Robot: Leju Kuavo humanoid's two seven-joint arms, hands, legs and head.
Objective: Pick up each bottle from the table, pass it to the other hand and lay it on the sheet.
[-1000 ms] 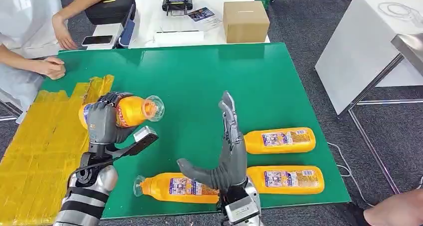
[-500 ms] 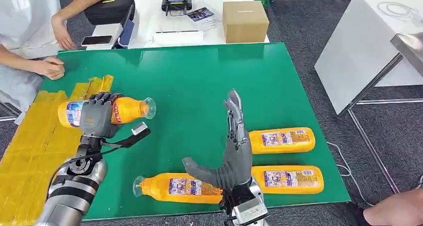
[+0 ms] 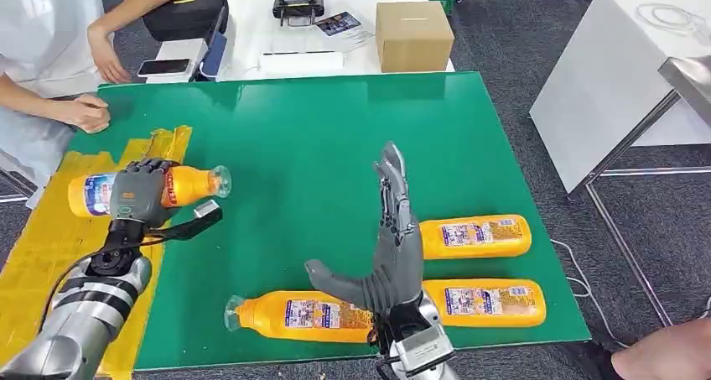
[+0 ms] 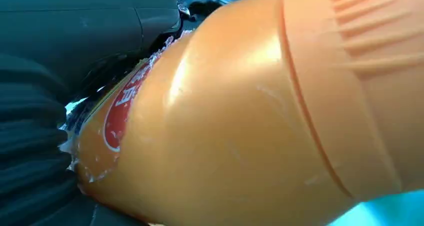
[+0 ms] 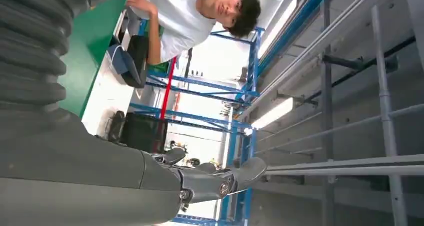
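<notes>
My left hand (image 3: 137, 194) grips an orange bottle (image 3: 184, 184) around its middle and holds it level over the edge of the yellow sheet (image 3: 50, 254), cap end toward the table's centre. Up close in the left wrist view the same bottle (image 4: 250, 116) lies against my dark fingers (image 4: 35, 151). My right hand (image 3: 387, 246) stands upright with its fingers apart and nothing in it, above the front of the green table (image 3: 319, 137). Three more orange bottles lie flat near the front edge: one (image 3: 298, 314) left of my right hand, two (image 3: 474, 236) (image 3: 486, 302) to its right.
A person sits at the far left, with a hand (image 3: 84, 111) resting on the table's corner. Behind the green table a white table (image 3: 251, 19) carries a cardboard box (image 3: 412, 34), a black case (image 3: 186, 13) and a phone (image 3: 163, 67). A metal-legged table (image 3: 637, 70) stands at right.
My left hand has carried the bottle leftward and lower, further over the yellow sheet. My right hand has barely shifted and stays empty.
</notes>
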